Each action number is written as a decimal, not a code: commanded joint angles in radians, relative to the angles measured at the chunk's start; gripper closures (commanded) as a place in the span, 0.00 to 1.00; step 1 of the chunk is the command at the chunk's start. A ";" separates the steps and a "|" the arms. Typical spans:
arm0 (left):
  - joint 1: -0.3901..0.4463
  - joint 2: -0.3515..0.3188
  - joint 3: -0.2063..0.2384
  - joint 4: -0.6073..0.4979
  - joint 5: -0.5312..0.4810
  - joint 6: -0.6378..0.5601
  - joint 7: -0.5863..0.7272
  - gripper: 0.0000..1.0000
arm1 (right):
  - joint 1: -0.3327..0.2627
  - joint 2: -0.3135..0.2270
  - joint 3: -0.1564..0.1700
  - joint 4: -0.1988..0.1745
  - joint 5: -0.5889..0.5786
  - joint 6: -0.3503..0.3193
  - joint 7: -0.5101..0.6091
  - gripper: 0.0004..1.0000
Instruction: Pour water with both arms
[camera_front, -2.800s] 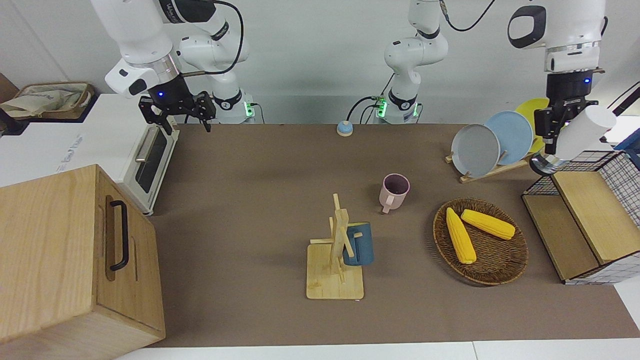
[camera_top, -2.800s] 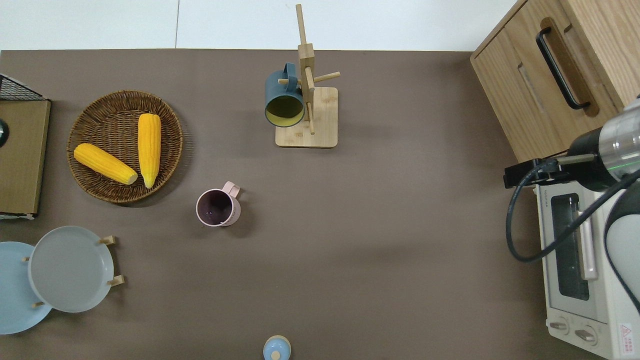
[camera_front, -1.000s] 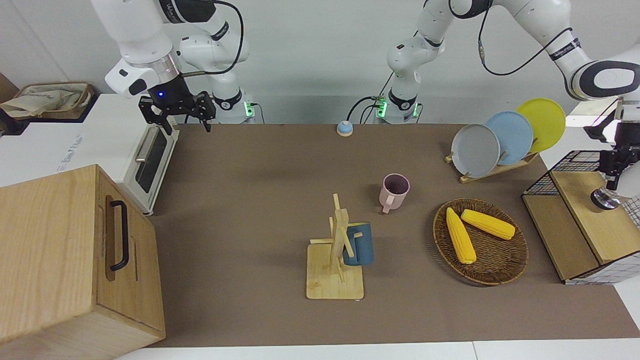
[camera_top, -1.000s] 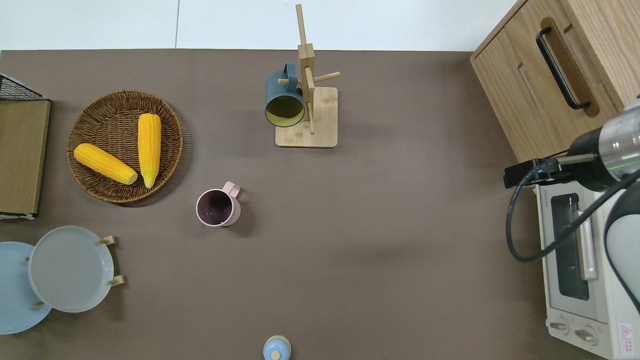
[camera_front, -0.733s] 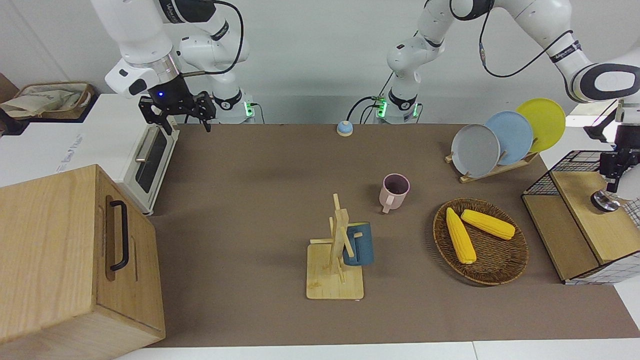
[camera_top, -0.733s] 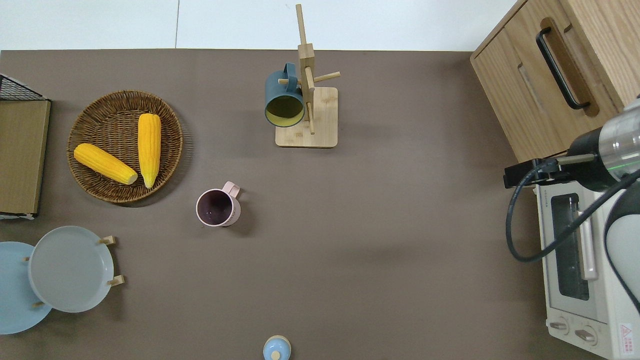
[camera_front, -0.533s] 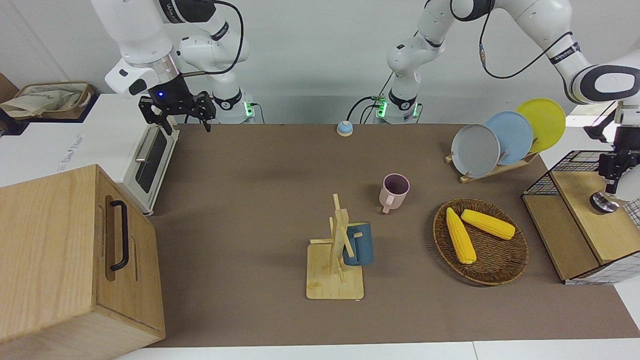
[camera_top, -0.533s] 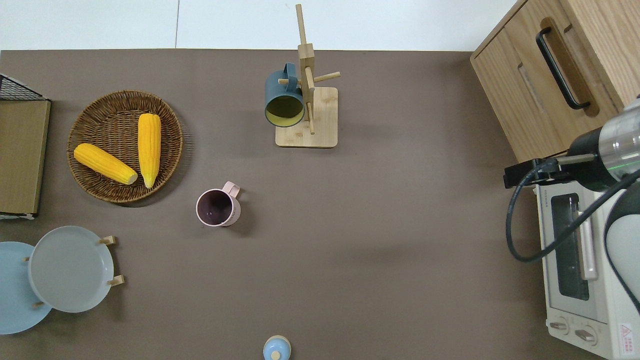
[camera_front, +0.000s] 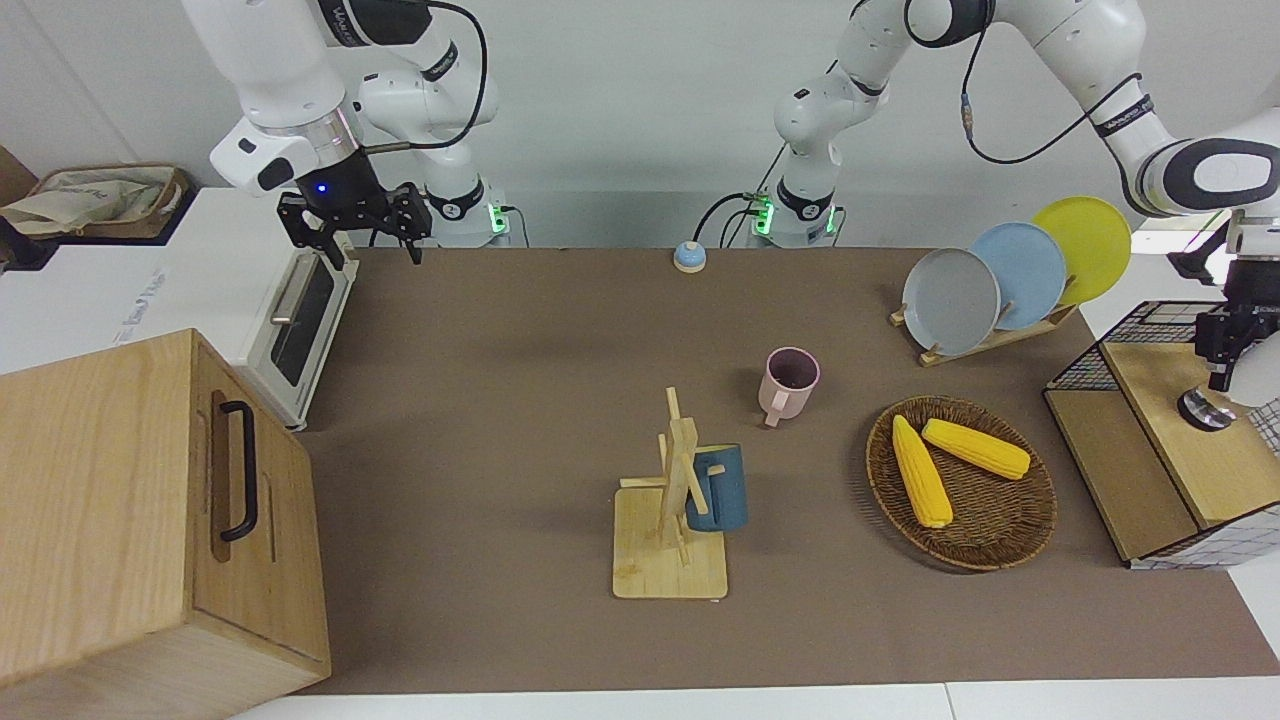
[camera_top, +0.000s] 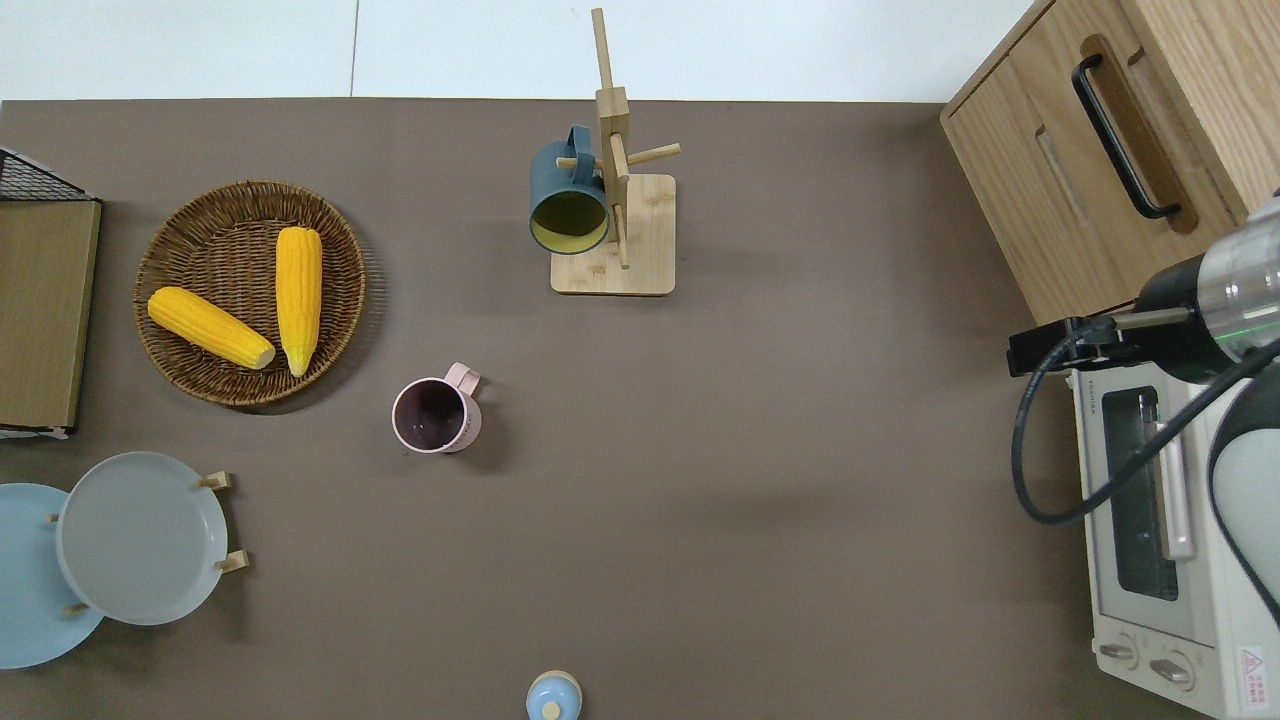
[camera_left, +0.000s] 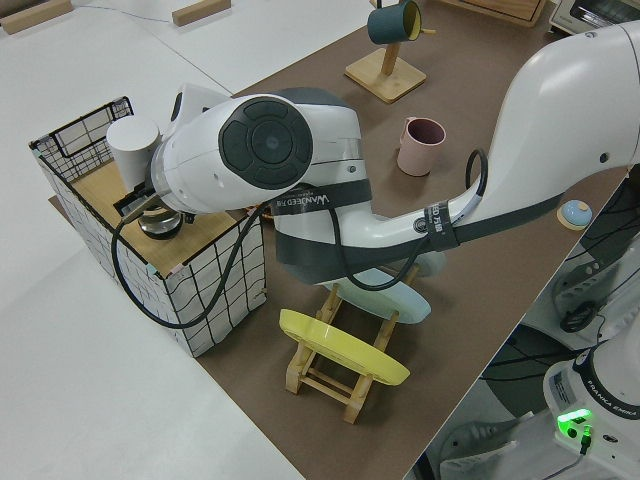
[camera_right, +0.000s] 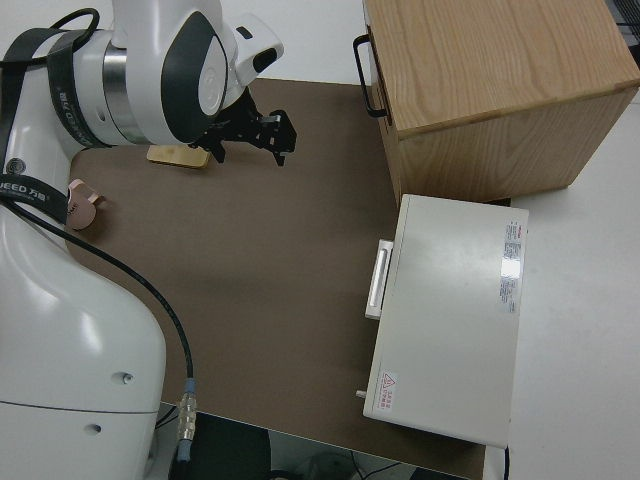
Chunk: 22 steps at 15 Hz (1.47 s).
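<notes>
My left arm reaches to its own end of the table, where its gripper (camera_front: 1224, 372) is shut on a white bottle (camera_left: 132, 148) with a metal base (camera_front: 1205, 410). The bottle is upright, with its base at the wooden top of a wire-basket shelf (camera_front: 1165, 395); I cannot tell whether the base touches it. A pink mug (camera_front: 790, 382) stands upright near the middle of the table. The right arm is parked with its gripper (camera_front: 355, 228) open and nothing in it. Water is out of view.
A blue mug (camera_front: 718, 488) hangs on a wooden mug tree (camera_front: 672, 540). A wicker basket (camera_front: 990, 545) holds two corn cobs. A rack carries a grey plate (camera_front: 950, 300) and two others. A toaster oven (camera_front: 300, 320) and a wooden cabinet (camera_front: 150, 510) stand at the right arm's end.
The left gripper carried the white bottle from beside the plate rack to the wire-basket shelf and lowered it. The right arm has not moved.
</notes>
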 joint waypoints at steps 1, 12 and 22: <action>0.010 0.015 -0.009 0.030 -0.030 0.014 0.036 0.88 | -0.007 -0.009 0.006 0.001 0.007 -0.010 -0.002 0.01; 0.009 -0.021 0.001 0.024 0.155 -0.061 -0.161 0.00 | -0.007 -0.009 0.006 0.003 0.007 -0.010 -0.002 0.01; -0.005 -0.136 -0.002 0.045 0.499 -0.348 -0.445 0.00 | -0.007 -0.009 0.006 0.003 0.007 -0.010 -0.002 0.02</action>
